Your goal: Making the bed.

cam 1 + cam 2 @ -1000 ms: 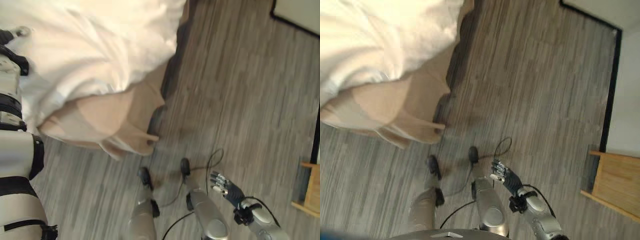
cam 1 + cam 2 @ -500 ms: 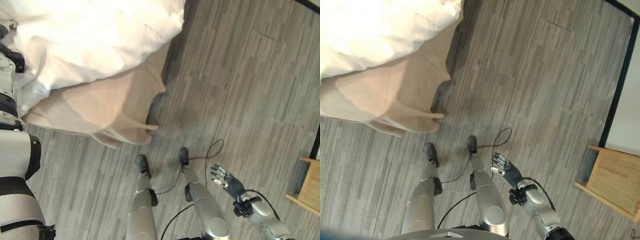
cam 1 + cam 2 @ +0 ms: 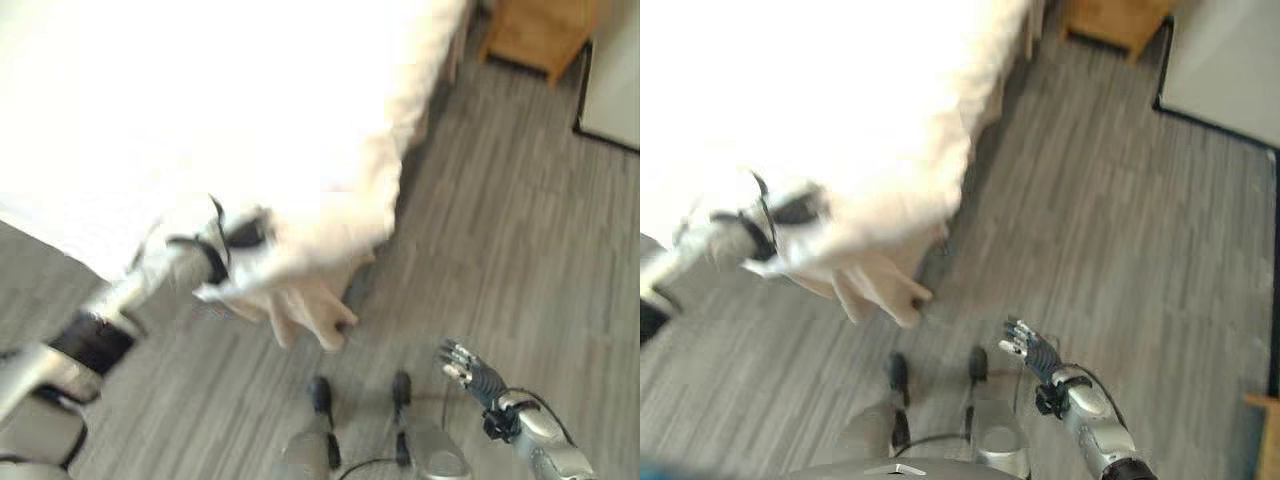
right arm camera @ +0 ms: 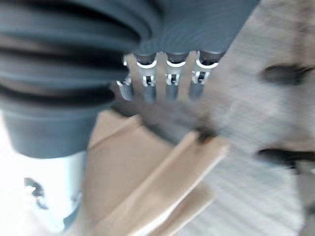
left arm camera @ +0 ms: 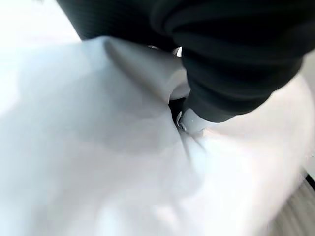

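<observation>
My left hand (image 3: 235, 250) is at the near corner of the bed, fingers buried in the white duvet (image 3: 230, 110); whether they grip the cloth I cannot tell. The duvet covers the bed top and bunches over this hand. A beige sheet (image 3: 305, 315) hangs below the corner toward the grey floor (image 3: 520, 230). My right hand (image 3: 470, 370) hangs free over the floor, fingers spread and holding nothing. A wooden cabinet (image 3: 535, 30) stands beyond the bed.
</observation>
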{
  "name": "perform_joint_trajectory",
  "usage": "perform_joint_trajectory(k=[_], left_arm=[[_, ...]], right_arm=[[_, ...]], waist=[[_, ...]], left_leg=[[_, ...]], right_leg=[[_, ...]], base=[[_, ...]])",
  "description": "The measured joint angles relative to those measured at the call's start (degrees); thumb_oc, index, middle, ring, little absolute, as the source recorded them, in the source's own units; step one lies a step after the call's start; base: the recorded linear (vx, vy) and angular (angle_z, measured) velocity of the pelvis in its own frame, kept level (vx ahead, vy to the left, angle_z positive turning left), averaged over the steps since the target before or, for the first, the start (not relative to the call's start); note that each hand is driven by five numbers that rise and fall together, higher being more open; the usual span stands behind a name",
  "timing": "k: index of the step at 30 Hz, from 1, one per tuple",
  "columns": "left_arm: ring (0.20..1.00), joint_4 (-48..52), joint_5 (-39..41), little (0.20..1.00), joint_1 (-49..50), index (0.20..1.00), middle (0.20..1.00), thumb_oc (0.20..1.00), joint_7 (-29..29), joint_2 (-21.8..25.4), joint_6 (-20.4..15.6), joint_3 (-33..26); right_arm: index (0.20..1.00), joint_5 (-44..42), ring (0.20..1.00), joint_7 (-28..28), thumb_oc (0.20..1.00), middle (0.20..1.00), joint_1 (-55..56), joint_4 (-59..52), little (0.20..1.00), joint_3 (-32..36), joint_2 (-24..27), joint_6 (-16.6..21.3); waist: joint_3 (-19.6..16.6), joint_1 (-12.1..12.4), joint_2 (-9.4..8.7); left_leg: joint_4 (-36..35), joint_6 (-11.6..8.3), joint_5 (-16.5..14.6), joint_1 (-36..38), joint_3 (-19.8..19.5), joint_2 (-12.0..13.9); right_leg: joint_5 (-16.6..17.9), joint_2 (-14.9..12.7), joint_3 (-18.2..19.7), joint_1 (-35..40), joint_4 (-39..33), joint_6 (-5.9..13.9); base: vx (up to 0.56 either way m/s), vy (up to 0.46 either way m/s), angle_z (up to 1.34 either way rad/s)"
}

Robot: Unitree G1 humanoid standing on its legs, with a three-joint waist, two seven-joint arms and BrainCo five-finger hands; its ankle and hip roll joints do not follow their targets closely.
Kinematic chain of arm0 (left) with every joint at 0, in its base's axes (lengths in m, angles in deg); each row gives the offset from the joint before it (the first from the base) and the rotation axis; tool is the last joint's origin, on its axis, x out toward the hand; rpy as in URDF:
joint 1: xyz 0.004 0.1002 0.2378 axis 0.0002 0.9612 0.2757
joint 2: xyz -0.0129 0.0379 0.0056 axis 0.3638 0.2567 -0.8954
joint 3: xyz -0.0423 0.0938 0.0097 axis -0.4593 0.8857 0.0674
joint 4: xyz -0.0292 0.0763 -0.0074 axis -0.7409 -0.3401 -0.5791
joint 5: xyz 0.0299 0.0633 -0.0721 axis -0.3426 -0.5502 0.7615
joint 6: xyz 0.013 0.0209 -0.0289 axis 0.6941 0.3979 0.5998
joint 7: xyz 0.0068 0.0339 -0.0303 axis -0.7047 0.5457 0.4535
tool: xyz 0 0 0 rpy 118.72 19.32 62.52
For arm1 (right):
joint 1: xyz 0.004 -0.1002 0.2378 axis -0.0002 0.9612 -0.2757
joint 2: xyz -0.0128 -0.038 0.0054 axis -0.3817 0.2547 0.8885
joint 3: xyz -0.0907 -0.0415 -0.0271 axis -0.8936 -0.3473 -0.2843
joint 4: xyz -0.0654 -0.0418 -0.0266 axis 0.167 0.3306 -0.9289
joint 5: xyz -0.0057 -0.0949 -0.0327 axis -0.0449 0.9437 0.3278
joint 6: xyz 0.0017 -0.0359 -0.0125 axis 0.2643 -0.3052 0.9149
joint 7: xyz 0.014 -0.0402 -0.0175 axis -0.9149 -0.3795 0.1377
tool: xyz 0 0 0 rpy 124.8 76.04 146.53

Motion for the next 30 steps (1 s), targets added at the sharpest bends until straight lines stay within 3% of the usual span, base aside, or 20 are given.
perform_joint_trajectory(k=[2,3,4,5,6,7,9,10,15,18,20,21,22,24,27,28,29,30], left_arm=[[0.200,2.2,0.1,0.200,12.2,0.200,0.200,0.200,2.8,-2.1,0.2,-6.9],[0.200,0.5,0.6,0.200,18.6,0.200,0.200,0.200,4.1,-5.4,0.2,-8.1],[0.200,-1.6,0.8,0.200,22.4,0.200,0.200,0.200,4.2,-10.1,-0.5,-12.9],[0.200,-4.9,1.5,0.200,23.4,0.200,0.200,0.200,4.2,-12.7,0.2,-12.4],[0.445,-7.2,1.7,0.445,23.6,0.445,0.445,0.445,4.4,-13.8,0.7,-10.9],[1.000,-10.3,2.0,1.000,25.2,1.000,1.000,1.000,4.4,-16.9,0.1,-13.0],[1.000,-18.2,2.9,1.000,27.3,1.000,1.000,1.000,4.0,-22.7,-0.6,-13.8],[1.000,-22.4,3.3,1.000,27.6,1.000,1.000,1.000,4.6,-24.6,0.8,-11.7],[1.000,-22.1,3.4,1.000,31.4,1.000,1.000,1.000,6.9,-25.8,1.2,-8.8],[1.000,-14.6,4.4,1.000,34.4,1.000,1.000,1.000,9.9,-23.0,1.5,-6.8],[1.000,-4.7,4.5,1.000,36.6,1.000,1.000,1.000,11.7,-18.3,2.0,-6.8],[1.000,0.7,4.5,1.000,37.1,1.000,1.000,1.000,13.3,-15.1,2.6,-7.0],[1.000,12.6,5.3,1.000,38.0,1.000,1.000,1.000,15.9,-6.4,2.2,-8.4],[1.000,18.9,9.6,1.000,38.0,1.000,1.000,1.000,18.9,-0.6,1.9,-13.0],[1.000,30.5,22.7,1.000,36.9,1.000,1.000,1.000,24.2,12.6,4.7,-15.6],[1.000,36.8,34.7,1.000,36.2,1.000,1.000,1.000,26.2,20.6,5.2,-17.1],[1.000,39.6,41.9,1.000,34.0,1.000,1.000,1.000,27.1,24.3,5.3,-15.5],[1.000,41.3,47.6,1.000,32.9,1.000,1.000,1.000,28.4,24.8,4.9,-16.4]], right_arm=[[1.000,1.7,1.000,-0.4,1.000,1.000,0.4,0.0,1.000,1.4,-1.0,-0.8],[1.000,2.3,1.000,-0.7,1.000,1.000,1.7,0.0,1.000,1.7,-1.2,-1.2],[1.000,2.6,1.000,-1.1,1.000,1.000,2.1,0.1,1.000,2.0,-1.3,-1.7],[1.000,2.8,1.000,-1.1,1.000,1.000,2.9,0.4,1.000,1.9,-1.2,-1.9],[1.000,3.9,1.000,-1.1,1.000,1.000,3.3,1.0,1.000,1.7,-1.2,-2.4],[1.000,4.3,1.000,-1.1,1.000,1.000,3.3,1.3,1.000,1.6,-1.3,-2.8],[1.000,4.4,1.000,-1.1,1.000,1.000,3.7,2.4,1.000,1.7,-1.2,-3.0],[1.000,4.4,1.000,-1.1,1.000,1.000,4.5,3.1,1.000,1.8,-1.0,-3.2],[1.000,4.5,1.000,-1.1,1.000,1.000,4.5,4.4,1.000,1.5,-0.8,-3.3],[1.000,4.6,1.000,-1.1,1.000,1.000,4.6,5.1,1.000,1.3,-0.6,-3.7],[1.000,6.3,1.000,-1.1,1.000,1.000,3.8,5.2,1.000,1.2,-0.4,-3.9],[1.000,6.4,1.000,-1.1,1.000,1.000,3.6,5.3,1.000,1.2,-0.4,-4.1],[1.000,6.5,1.000,-1.1,1.000,1.000,2.9,6.2,1.000,1.2,-0.4,-4.1],[1.000,6.5,1.000,-1.3,1.000,1.000,2.2,7.1,1.000,1.2,-0.3,-4.3],[1.000,6.5,1.000,-3.3,1.000,1.000,2.1,7.5,1.000,-1.4,-0.2,-4.5],[1.000,6.5,1.000,-3.7,1.000,1.000,2.3,7.6,1.000,-3.4,0.3,-4.4],[1.000,6.5,1.000,-4.0,1.000,1.000,2.3,8.3,1.000,-5.0,0.8,-4.2],[1.000,6.5,1.000,-4.9,1.000,1.000,2.4,8.9,1.000,-5.3,0.8,-4.2]], waist=[[-1.1,-0.2,-0.04],[-2.4,0.4,0.24],[-2.9,0.0,0.21],[-3.6,0.3,0.15],[-4.6,0.7,-0.04],[-5.5,0.9,-0.34],[-8.7,0.7,-0.69],[-10.5,0.0,-0.63],[-12.1,-0.4,0.27],[-12.6,-0.1,1.57],[-12.8,0.6,2.07],[-12.8,1.0,2.15],[-12.9,1.6,2.09],[-13.3,1.6,3.01],[-13.7,1.6,3.16],[-13.6,1.7,2.99],[-13.6,1.8,2.62],[-13.7,1.5,2.97]], left_leg=[[0.0,0.11,0.0,1.4,0.2,0.0],[0.0,0.27,-0.2,1.9,0.1,0.1],[0.0,0.39,-0.3,2.8,0.5,0.1],[0.1,0.43,-0.4,3.4,0.7,0.2],[0.1,0.42,-0.4,3.4,0.5,0.2],[0.0,0.38,-0.5,3.6,0.8,0.3],[0.0,0.25,-0.7,3.9,1.4,0.5],[0.0,0.29,-0.9,4.4,1.4,0.6],[0.0,0.44,-0.8,5.2,1.4,0.8],[0.0,0.59,-0.7,5.4,1.2,0.8],[-0.1,0.61,-0.7,5.4,1.2,0.9],[0.0,0.65,-0.7,5.5,1.1,0.9],[0.0,0.69,-0.5,5.5,0.8,1.0],[0.0,0.71,-0.5,5.9,0.4,0.8],[-0.1,0.62,-0.6,6.4,0.2,0.7],[0.0,0.68,-0.5,6.4,0.2,0.7],[0.0,0.69,-0.5,6.4,-0.1,0.6],[0.0,0.68,-0.5,6.5,-0.2,0.4]], right_leg=[[-0.1,0.1,0.2,1.1,0.0,-0.03],[-0.5,0.1,-0.2,1.8,0.0,0.11],[-0.6,0.2,0.4,2.3,0.0,0.23],[-0.6,0.2,0.6,3.0,0.0,0.27],[-0.7,0.3,0.3,3.1,0.0,0.25],[-0.8,0.4,0.5,3.1,0.0,0.24],[-1.0,0.5,0.9,3.2,0.0,0.19],[-1.6,0.6,1.0,3.8,-0.3,0.16],[-1.7,0.6,0.4,4.3,-0.3,0.29],[-1.9,0.6,0.2,4.8,-0.3,0.26],[-2.0,0.6,0.1,4.8,-0.3,0.37],[-2.2,0.6,0.1,4.9,-0.3,0.36],[-2.2,0.7,0.0,5.2,-0.3,0.44],[-2.3,0.5,-0.1,5.7,-0.3,0.63],[-2.6,0.5,-0.1,6.0,-0.3,0.95],[-2.2,0.4,-0.2,6.0,-0.3,1.04],[-2.2,0.4,-0.6,6.6,-0.2,1.00],[-2.2,0.1,-1.1,6.8,-0.2,1.02]], base=[[0.08,-0.016,0.00],[0.09,-0.027,-0.13],[0.05,-0.016,-0.07],[0.05,-0.018,-0.08],[0.03,-0.008,-0.04],[0.04,-0.005,-0.06],[0.04,-0.003,-0.15],[0.04,-0.007,-0.08],[0.01,-0.009,-0.03],[0.01,-0.025,0.07],[0.00,0.000,0.00],[0.01,-0.021,0.06],[0.01,-0.022,0.10],[0.01,-0.019,0.08],[-0.02,-0.018,0.00],[-0.03,-0.030,0.07],[-0.01,-0.022,0.12],[0.00,-0.012,0.08]])
